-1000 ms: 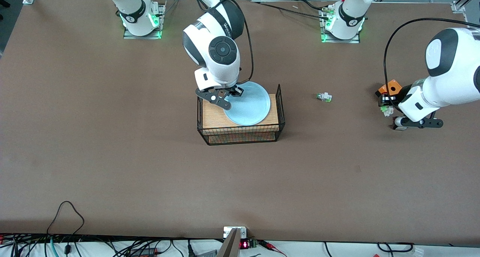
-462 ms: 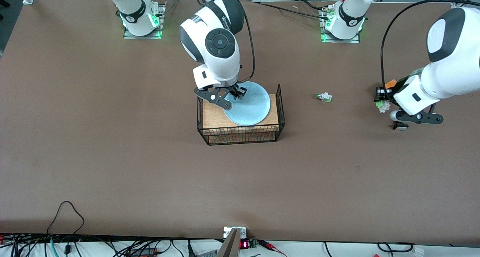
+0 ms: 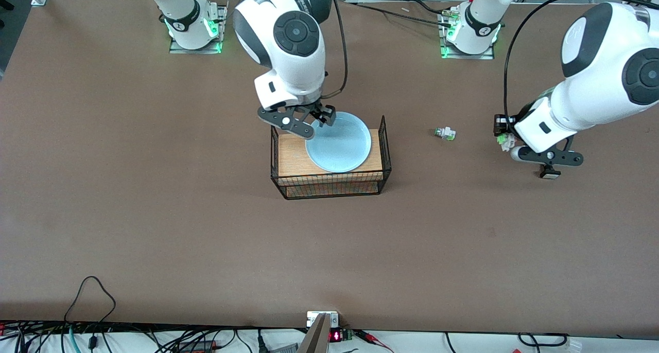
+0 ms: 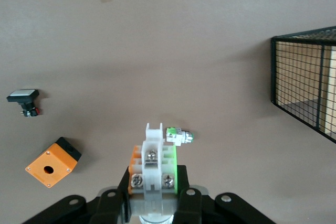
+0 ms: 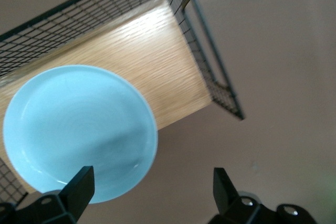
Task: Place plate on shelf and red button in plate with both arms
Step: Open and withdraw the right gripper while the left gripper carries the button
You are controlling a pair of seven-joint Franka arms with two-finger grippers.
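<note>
The light-blue plate [image 3: 340,146] lies flat on a wooden block in a black wire basket [image 3: 384,137]; it also shows in the right wrist view [image 5: 79,129]. My right gripper [image 3: 322,120] hangs open and empty over the plate's rim and the basket's edge [image 5: 151,179]. My left gripper [image 3: 505,136] is up over the table toward the left arm's end, shut on the red button [image 4: 152,163]. The button shows a white body with orange and green blocks and screws; its cap is hidden between the fingers.
A similar white piece with a green cap [image 3: 445,133] lies on the table between the basket and my left gripper [image 4: 180,136]. An orange box [image 4: 52,162] and a black-bodied button with a white face [image 4: 23,98] lie under the left arm.
My right gripper has risen off the plate's rim, leaving the plate in the basket. My left gripper has lifted with the button and moved toward the basket.
</note>
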